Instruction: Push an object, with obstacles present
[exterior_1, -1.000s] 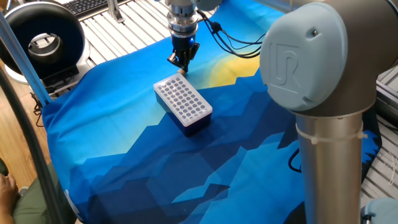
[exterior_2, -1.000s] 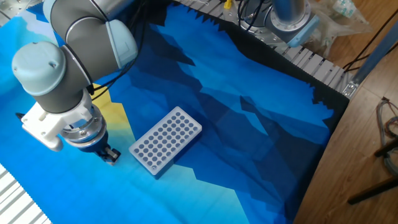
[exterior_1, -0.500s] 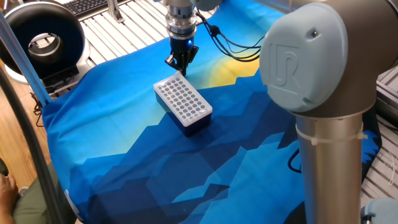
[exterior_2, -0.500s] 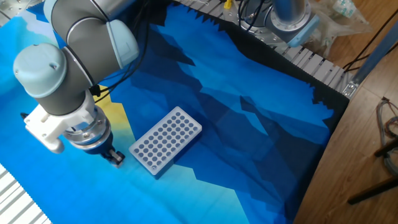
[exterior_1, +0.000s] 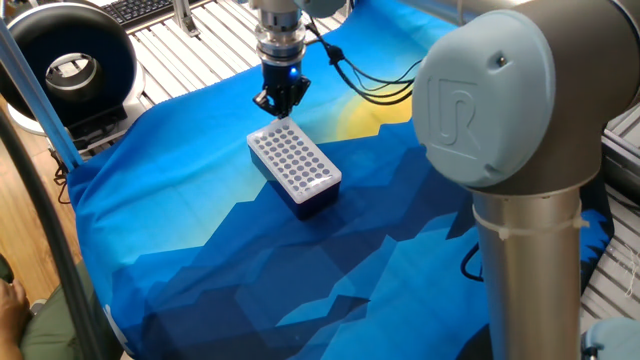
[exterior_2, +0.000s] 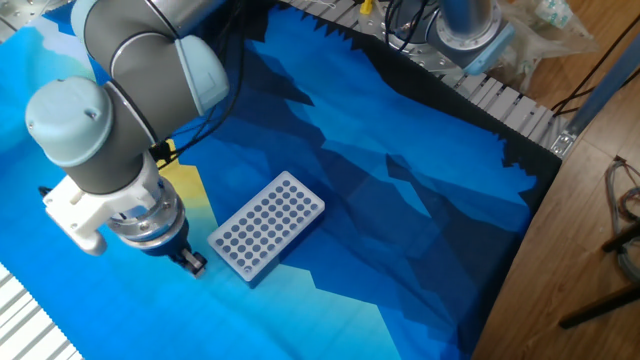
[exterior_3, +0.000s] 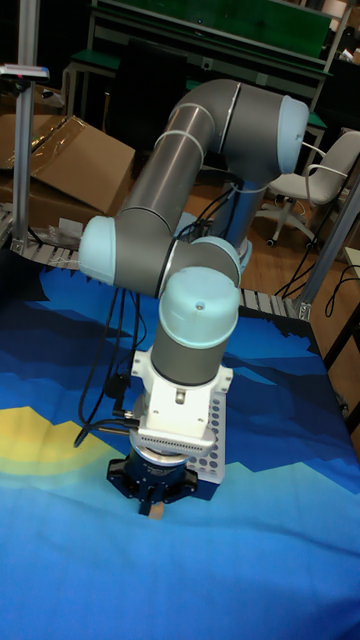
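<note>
The obstacle is a box (exterior_1: 295, 166) with a white top full of dark holes and dark blue sides, lying on the blue cloth. It also shows in the other fixed view as box (exterior_2: 266, 237), and partly behind the wrist as box (exterior_3: 212, 446). My gripper (exterior_1: 275, 106) points straight down just beyond the box's far short end, fingers together. In the other fixed view the gripper (exterior_2: 193, 263) stands close to the box's left corner. The tiny tan cube (exterior_3: 153, 512) sits right at the tips of the gripper (exterior_3: 152, 503); the wrist hides it in the first fixed view.
A black round device (exterior_1: 68, 60) and a keyboard (exterior_1: 140, 8) lie on the slatted metal surface beyond the cloth's far edge. Cables (exterior_1: 365, 82) trail from the wrist over a yellow patch (exterior_1: 375, 110). My own large arm joint (exterior_1: 505, 95) blocks the right foreground.
The gripper has slid sideways along the box's far short end, leftward in the first fixed view and toward the box's left corner in the other. The box has not moved.
</note>
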